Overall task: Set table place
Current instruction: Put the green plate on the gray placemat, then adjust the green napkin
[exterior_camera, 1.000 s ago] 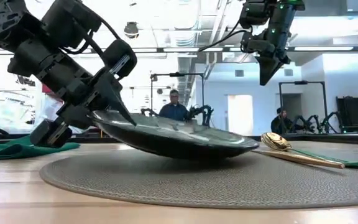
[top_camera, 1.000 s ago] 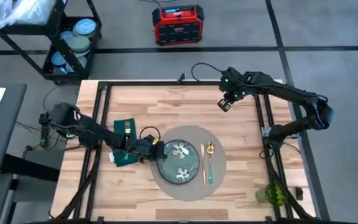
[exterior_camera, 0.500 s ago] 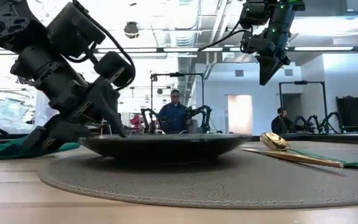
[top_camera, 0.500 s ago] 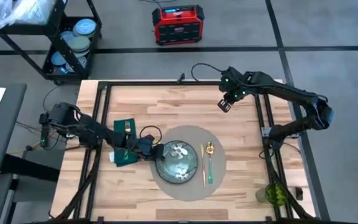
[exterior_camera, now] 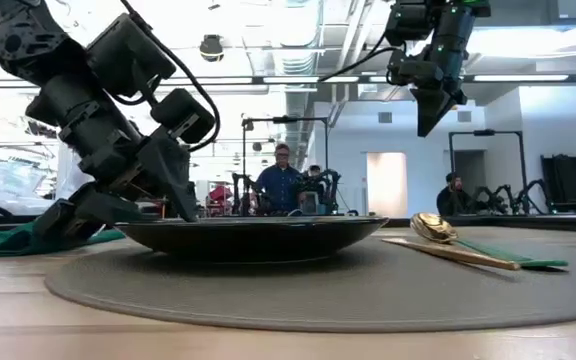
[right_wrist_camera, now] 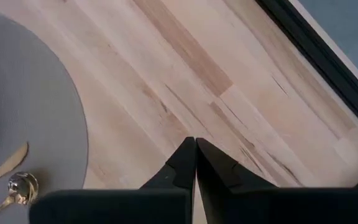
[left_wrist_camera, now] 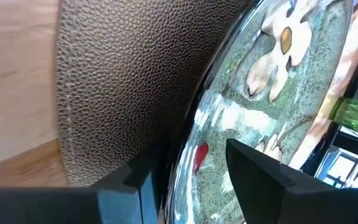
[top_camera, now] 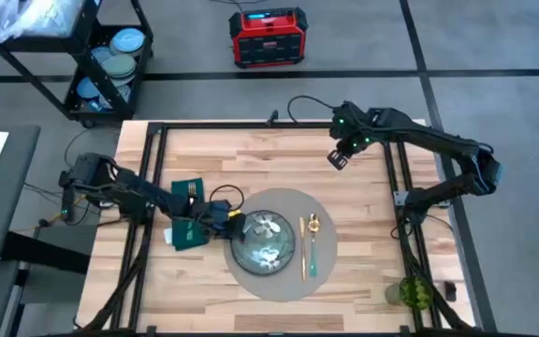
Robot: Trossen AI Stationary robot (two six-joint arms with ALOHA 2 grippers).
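Note:
A grey-green flowered plate (top_camera: 268, 245) lies flat on the round grey placemat (top_camera: 279, 285) in the middle of the wooden table (top_camera: 251, 159). My left gripper (top_camera: 230, 225) is at the plate's left rim, shut on it. A gold spoon (top_camera: 313, 225) and a knife (top_camera: 302, 248) lie on the mat right of the plate. A dark green napkin (top_camera: 185, 229) with a fork (top_camera: 192, 193) lies left of the mat, partly under my left arm. My right gripper (top_camera: 337, 157) hangs shut, high over the far right of the table. My left gripper holds the plate's left rim (left_wrist_camera: 182, 177), one finger (left_wrist_camera: 260, 174) over the inside and the other finger (left_wrist_camera: 129, 186) outside, by the mat. The fingers slant down from the table's left. The plate (exterior_camera: 258, 235) sits level, its base on the placemat (exterior_camera: 318, 295).
A black cart of dishes (top_camera: 110, 65) stands beyond the table's far left corner, and a red box (top_camera: 268, 37) sits on the floor behind. A green object (top_camera: 415, 292) is at the near right corner. People (exterior_camera: 281, 180) show in the room behind.
My left gripper has gone down and a little toward the table's left edge. The plate, whose left side was lifted and tilted, now lies flat on the placemat. Plate, mat and cutlery have slid slightly left together.

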